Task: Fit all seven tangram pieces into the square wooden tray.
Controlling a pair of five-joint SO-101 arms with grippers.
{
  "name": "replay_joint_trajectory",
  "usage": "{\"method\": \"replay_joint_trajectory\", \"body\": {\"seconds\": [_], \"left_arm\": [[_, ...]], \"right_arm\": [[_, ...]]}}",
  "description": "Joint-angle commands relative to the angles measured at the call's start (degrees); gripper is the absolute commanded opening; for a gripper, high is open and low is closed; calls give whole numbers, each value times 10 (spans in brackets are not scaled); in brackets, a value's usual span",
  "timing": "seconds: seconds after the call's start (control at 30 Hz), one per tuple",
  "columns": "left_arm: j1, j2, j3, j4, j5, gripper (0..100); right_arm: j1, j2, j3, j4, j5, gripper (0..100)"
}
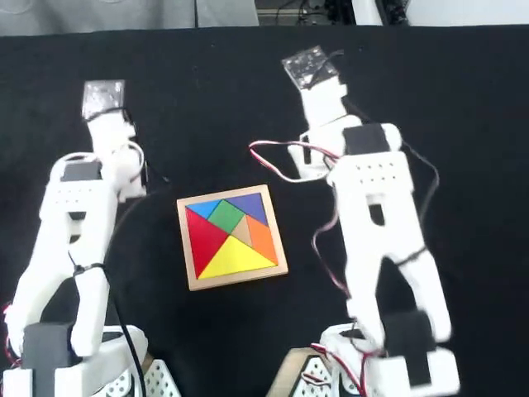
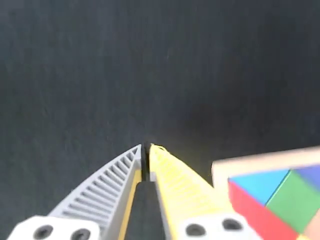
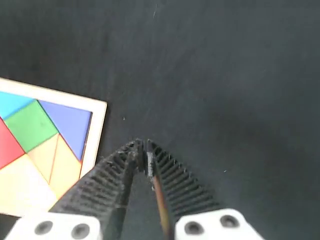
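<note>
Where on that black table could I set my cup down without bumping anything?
Roomiest: the black table beyond the tray, between the two arms. A smaller strip lies before the tray, between their bases. Crowded: the tray's sides, hemmed by the left arm and right arm, plus a looping cable.

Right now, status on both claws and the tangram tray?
Left claw shut, empty, near tray corner. Right claw shut, empty, beside tray. Tray holds all seven pieces. Arm cable loops beyond tray, not touching.
</note>
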Motion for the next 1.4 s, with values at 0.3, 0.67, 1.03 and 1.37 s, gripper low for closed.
{"method": "replay_joint_trajectory", "body": {"seconds": [0.3, 0.67, 1.03, 1.37], "left_arm": [[-1, -143, -351, 290, 3, 29], [-3, -491, -335, 351, 2, 29], [-7, -863, -78, 276, -3, 29], [-6, -896, 30, 239, -8, 29]], "right_arm": [[9, -305, -7, 52, -60, 15], [10, -566, -2, 126, -62, 15], [11, -737, -2, 183, -60, 15], [11, -932, 204, 124, -37, 15]]}}
